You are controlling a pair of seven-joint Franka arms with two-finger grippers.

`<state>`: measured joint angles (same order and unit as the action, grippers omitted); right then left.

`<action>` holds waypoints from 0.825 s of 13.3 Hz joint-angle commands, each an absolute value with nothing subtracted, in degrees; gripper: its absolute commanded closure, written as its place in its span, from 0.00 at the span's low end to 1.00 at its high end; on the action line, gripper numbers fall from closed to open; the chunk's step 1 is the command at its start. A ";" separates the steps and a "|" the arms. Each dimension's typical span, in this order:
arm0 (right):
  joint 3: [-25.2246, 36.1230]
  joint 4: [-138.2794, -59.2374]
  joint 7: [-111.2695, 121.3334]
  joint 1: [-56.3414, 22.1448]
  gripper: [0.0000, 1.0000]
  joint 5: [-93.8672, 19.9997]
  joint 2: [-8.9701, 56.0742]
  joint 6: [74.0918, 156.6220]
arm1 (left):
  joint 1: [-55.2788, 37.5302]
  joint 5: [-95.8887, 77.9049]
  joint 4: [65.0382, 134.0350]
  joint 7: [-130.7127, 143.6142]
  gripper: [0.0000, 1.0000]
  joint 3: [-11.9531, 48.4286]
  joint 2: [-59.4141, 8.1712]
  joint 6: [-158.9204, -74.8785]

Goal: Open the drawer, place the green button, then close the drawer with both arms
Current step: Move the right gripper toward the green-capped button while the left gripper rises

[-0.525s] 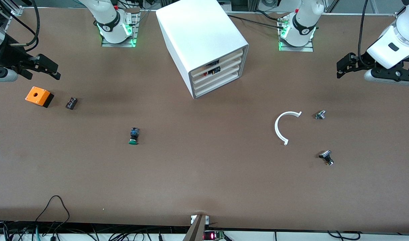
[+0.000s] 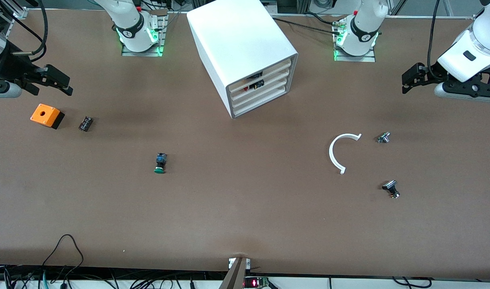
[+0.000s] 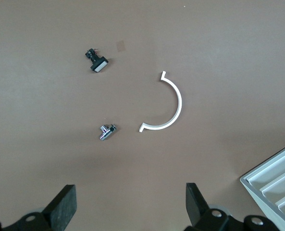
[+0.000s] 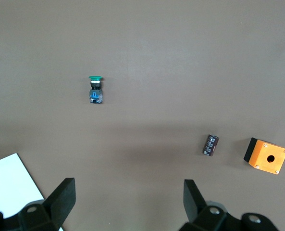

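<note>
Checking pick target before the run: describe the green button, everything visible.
The button is small, with a round green cap, black body and blue part at the tail, plastic by its look. It lies on its side on the bare brown table, cap toward the front camera, nearer that camera than the cabinet. Nothing touches it.

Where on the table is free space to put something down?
Bare table lies between the button and the white arc, nearer the camera than the cabinet. It is crowded around the arc and two knobs.
</note>
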<state>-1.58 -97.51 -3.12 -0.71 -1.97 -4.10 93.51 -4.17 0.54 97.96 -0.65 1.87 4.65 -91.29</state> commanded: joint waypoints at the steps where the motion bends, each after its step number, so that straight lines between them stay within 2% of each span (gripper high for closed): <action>1: -2.20 -98.43 -1.76 -0.18 0.01 -2.37 -2.72 92.03 | -4.48 -0.18 95.80 -0.18 0.00 2.46 3.69 -89.74; 3: -2.46 -98.09 -1.94 -0.53 0.01 -2.72 -1.76 91.93 | -4.48 -0.09 95.71 -0.18 0.00 3.25 3.69 -89.39; 7: -2.55 -98.61 -1.93 -4.12 0.01 -3.08 3.06 96.84 | -4.48 -0.09 93.08 -0.35 0.00 3.60 2.20 -88.68; 11: -2.72 -98.79 -2.11 -6.15 0.01 -3.25 9.13 103.78 | -5.36 -0.35 89.58 -0.26 0.00 3.60 -0.43 -81.33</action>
